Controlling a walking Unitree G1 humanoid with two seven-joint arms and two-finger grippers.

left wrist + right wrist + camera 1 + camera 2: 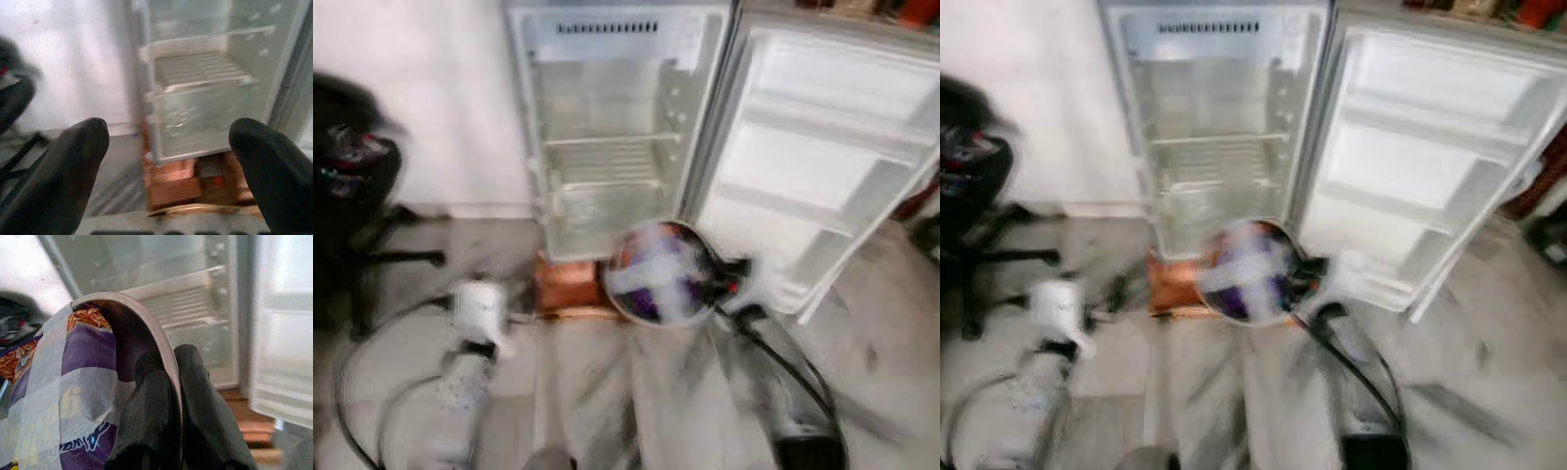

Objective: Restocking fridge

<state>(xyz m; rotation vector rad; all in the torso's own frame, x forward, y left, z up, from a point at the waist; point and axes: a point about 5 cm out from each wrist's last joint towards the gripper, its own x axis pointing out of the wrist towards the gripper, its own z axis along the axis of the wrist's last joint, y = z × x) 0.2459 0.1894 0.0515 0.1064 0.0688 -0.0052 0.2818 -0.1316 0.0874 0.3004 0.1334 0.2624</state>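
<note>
A small white fridge (607, 137) stands open in front of me, its shelves (612, 147) bare and its door (822, 157) swung out to the right. My right gripper (168, 396) is shut on the rim of a round metal bowl (658, 272) covered with purple and orange packaging taped across the top. The bowl hangs low, in front of the fridge's bottom edge. In the left wrist view my left gripper (168, 161) is open, its two black fingers (63, 171) spread wide with nothing between them, facing the lower fridge drawer (205, 117).
The fridge rests on reddish-brown bricks (570, 284). My white left arm and its cables (475, 323) are in view at the left. A black office chair (347, 176) stands at far left. A black cable (783, 362) runs along my right arm.
</note>
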